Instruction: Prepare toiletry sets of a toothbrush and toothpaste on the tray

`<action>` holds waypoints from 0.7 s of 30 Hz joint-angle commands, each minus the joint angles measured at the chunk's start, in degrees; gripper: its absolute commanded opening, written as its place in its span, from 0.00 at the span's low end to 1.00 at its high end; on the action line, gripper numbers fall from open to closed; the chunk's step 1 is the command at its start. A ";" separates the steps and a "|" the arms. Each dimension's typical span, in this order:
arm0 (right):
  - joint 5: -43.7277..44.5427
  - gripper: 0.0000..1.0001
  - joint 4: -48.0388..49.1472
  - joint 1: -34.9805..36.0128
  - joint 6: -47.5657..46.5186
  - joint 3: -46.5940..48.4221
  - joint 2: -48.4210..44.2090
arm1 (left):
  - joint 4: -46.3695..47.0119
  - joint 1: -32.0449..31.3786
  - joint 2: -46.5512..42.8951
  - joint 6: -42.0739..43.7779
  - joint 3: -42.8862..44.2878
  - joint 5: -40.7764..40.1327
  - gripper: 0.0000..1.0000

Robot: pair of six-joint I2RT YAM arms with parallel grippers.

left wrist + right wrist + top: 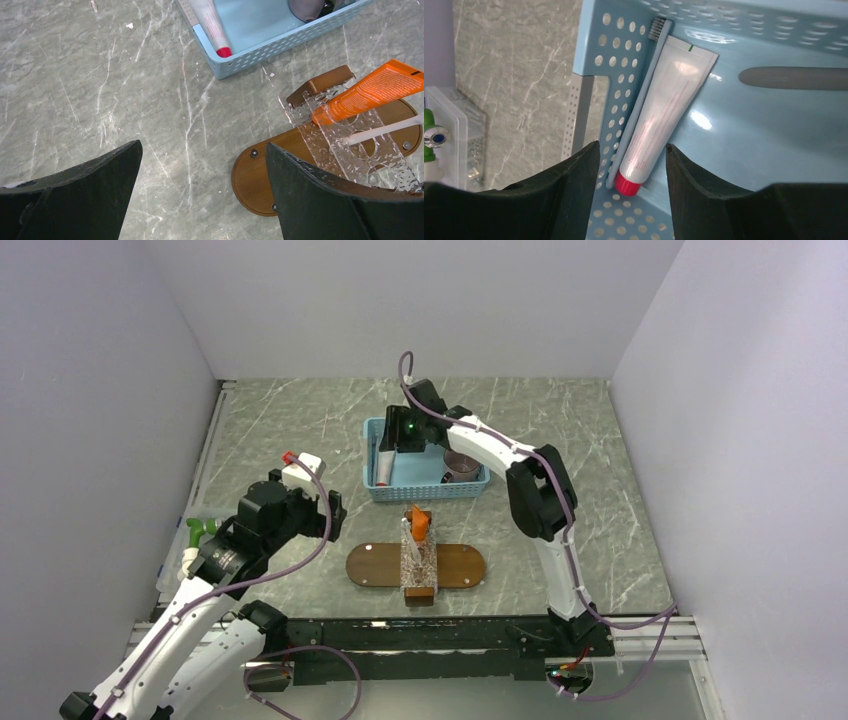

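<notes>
Marble tabletop: the tray (pixel 460 565) carries orange toothpaste (pixel 420 522). The right gripper (pixel 631 147), spread apart, straddles the basket's (pixel 430 492) white tube (pixel 664 110), likely for another set. The left gripper (pixel 203 145) hangs spread too.

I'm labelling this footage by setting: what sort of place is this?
Likely a robotics lab cell, not a bathroom: plain pale-lavender walls enclose a grey marble-patterned tabletop, and two white-and-black robot arms are bolted to a black rail at its near edge.

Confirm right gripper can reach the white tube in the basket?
Probably yes. The right gripper hangs open right over the white tube, nothing on top of it. Tight spot: the toothbrush lies between tube and basket wall, so one finger has little room.
</notes>
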 commanded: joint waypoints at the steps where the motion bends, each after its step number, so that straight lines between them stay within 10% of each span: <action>1: -4.80 0.51 3.19 0.06 3.71 4.67 2.91 | 1.02 0.28 -0.75 0.26 1.48 -1.16 0.99; 21: -12.26 0.38 2.35 1.05 9.30 13.38 15.58 | 1.05 0.28 -0.26 0.57 1.34 -1.34 0.99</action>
